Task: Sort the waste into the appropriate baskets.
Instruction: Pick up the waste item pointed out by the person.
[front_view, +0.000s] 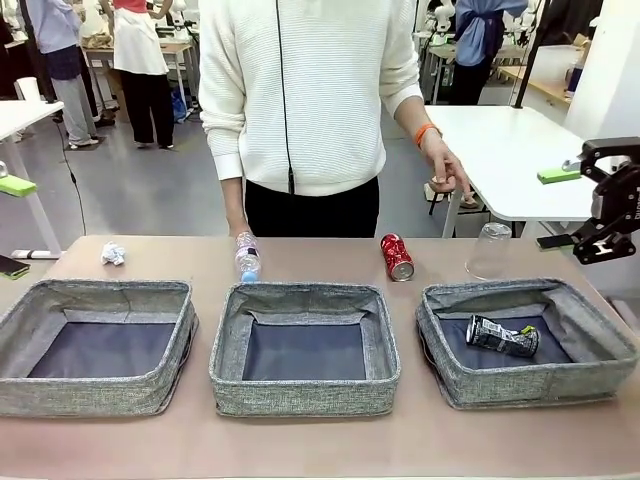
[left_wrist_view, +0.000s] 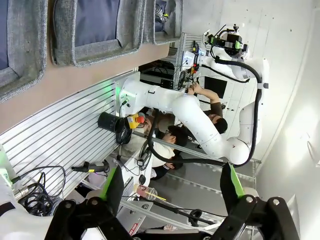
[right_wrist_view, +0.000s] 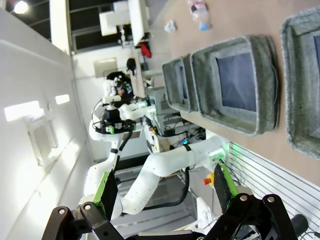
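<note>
Three grey woven baskets stand in a row: left (front_view: 100, 300), middle (front_view: 305, 300) and right (front_view: 600, 340). Inside the right one lies a crushed black-white can (front_view: 502, 336). Behind the baskets, on the table, are a crumpled paper ball (front_view: 114, 254), a lying clear bottle (front_view: 247, 257), a red can (front_view: 397, 257) and an upturned clear cup (front_view: 490, 250). My right gripper (front_view: 555, 208) hangs open off the table's right edge, holding nothing. A green pad of my left gripper (front_view: 15, 186) shows at the far left. Both wrist views show open, empty jaws: left gripper (left_wrist_view: 172, 190), right gripper (right_wrist_view: 165, 192).
A person in a white sweater stands at the far side, one hand (front_view: 450, 175) raised above the cup, the other low behind the bottle. The right wrist view shows the baskets (right_wrist_view: 240, 120), the bottle (right_wrist_view: 200, 11) and the paper ball (right_wrist_view: 170, 26) from the side.
</note>
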